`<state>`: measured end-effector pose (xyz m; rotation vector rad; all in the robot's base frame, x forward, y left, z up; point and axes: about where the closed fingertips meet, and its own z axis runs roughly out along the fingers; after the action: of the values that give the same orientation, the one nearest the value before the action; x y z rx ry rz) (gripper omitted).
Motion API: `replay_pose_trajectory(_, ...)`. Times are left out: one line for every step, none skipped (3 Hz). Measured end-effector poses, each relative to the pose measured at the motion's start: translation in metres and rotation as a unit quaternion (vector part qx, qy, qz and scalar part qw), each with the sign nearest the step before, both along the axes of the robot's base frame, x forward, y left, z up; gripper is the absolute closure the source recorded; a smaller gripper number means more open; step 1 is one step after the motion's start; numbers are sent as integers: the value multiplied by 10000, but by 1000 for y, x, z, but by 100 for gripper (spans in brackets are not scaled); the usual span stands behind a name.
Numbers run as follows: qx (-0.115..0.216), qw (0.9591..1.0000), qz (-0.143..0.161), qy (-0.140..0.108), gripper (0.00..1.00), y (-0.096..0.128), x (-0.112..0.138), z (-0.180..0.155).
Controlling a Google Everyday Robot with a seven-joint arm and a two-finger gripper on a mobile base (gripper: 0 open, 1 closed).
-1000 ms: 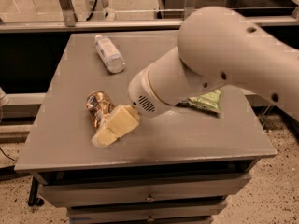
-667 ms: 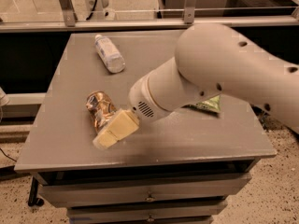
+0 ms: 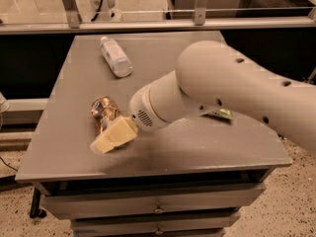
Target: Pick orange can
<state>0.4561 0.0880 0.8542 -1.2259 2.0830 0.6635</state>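
Grey tabletop [image 3: 197, 152], seen from above and in front. Drawer fronts [image 3: 158, 206] below its front edge.

Can [image 3: 102, 109]: orange-copper, shiny, at left-centre of the tabletop, nearer the front than the back. Looks dented. Whether it stands or leans I cannot tell.

Arm [image 3: 237, 85]: big white shell entering from the right, crossing the middle of the tabletop and narrowing to a round wrist [image 3: 145, 115] with a small vent grille.

Gripper [image 3: 104, 142]: pale yellow, pointing down and left from the wrist, low over the tabletop. It sits just in front of and to the right of the can, its upper edge against or overlapping the can's lower side. Contact cannot be confirmed from this angle. The gripper is not clamped on the can, but whether it is apart or together I cannot tell. It reads as one solid block here.

Bottle [image 3: 116, 57]: clear plastic, white label, lying on its side near the back left, cap towards the rear. Well apart from the can and gripper.

Green packet [image 3: 221, 114]: a small edge shows under the arm at the right side, the rest hidden.

Behind the tabletop, a metal rail [image 3: 148, 26] and glass panel.
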Motion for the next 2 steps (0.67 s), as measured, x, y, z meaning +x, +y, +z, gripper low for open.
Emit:
replay_pose_trajectory(114,9998,-126,77,0,15,0,-8)
replay_pose_trajectory(189,9995,-216,148,0,30,-3,-16)
